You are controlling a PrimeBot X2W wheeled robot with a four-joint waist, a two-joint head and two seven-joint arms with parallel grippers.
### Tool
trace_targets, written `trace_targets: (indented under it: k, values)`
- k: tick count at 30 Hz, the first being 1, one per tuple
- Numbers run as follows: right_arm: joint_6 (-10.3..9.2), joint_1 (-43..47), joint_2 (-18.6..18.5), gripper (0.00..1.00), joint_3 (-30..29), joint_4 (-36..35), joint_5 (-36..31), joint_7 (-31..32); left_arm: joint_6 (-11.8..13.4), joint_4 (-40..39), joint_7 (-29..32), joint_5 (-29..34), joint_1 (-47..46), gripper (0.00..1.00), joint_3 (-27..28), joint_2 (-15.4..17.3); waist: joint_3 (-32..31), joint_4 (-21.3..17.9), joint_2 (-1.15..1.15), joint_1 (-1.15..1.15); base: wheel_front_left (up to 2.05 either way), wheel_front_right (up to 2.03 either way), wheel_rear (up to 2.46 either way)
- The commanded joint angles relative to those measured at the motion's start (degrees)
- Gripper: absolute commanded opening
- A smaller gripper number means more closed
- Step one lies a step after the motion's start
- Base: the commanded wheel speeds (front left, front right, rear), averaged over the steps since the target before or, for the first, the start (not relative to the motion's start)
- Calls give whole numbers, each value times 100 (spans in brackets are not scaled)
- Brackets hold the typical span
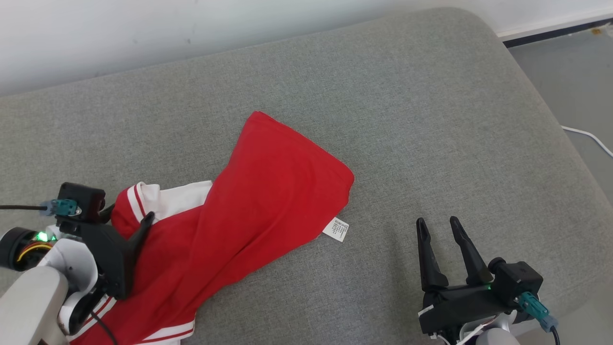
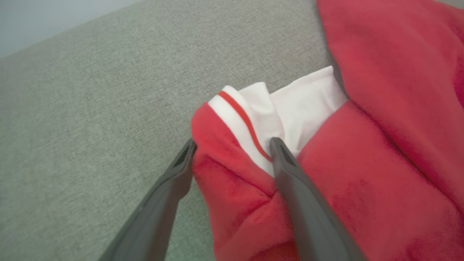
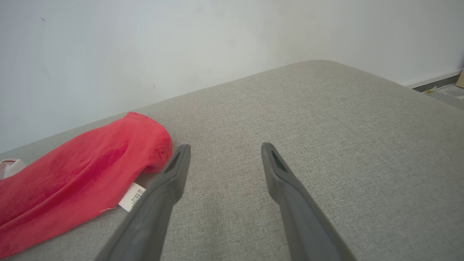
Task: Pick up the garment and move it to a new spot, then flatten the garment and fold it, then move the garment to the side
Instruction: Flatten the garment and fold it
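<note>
garment [image 1: 268, 191]: red, crumpled on the grey cushion [image 1: 431, 120], long axis runs near-left to far-middle | left hand [image 2: 232, 143]: wide open, straddling its striped edge [image 2: 235, 108], nothing pinched yet, clearly the nearer one | right hand [image 1: 437, 221]: wide open, empty, off to the garment's right

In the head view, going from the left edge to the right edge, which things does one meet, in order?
left gripper → red garment → right gripper → white cable on the floor
</note>
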Motion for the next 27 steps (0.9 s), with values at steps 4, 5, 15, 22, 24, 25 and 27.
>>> trace_targets:
  k: [4,5,15,22,24,25,27]
  values:
    - [-13,-52,19,100,-2,4,8,-3,5,303,38,-178,-124,38,-145,-37,17,-13,0,0,0,0,0]
    - [-13,-58,19,100,5,0,4,-3,5,384,24,-191,-148,15,-197,-58,16,-17,0,0,0,0,0]
    - [-13,-5,19,100,-77,-47,-60,-3,23,638,-1033,-143,-1015,0,-82,19,3,58,0,0,0,0,0]
    - [-13,-96,18,100,-31,-68,-49,-3,175,904,-1667,17,-1597,0,200,172,73,53,0,0,0,0,0]
    - [-13,-122,19,100,-15,-91,-47,-3,207,1034,-1829,113,-1672,0,210,209,120,23,0,0,0,0,0]
    - [-13,-124,19,100,-19,-100,-49,-3,242,1099,-1968,164,-1725,0,227,213,148,11,0,0,0,0,0]
    - [-13,-125,18,100,-22,-108,-52,-3,293,1277,-2213,280,-1780,0,221,214,200,-7,0,0,0,0,0]
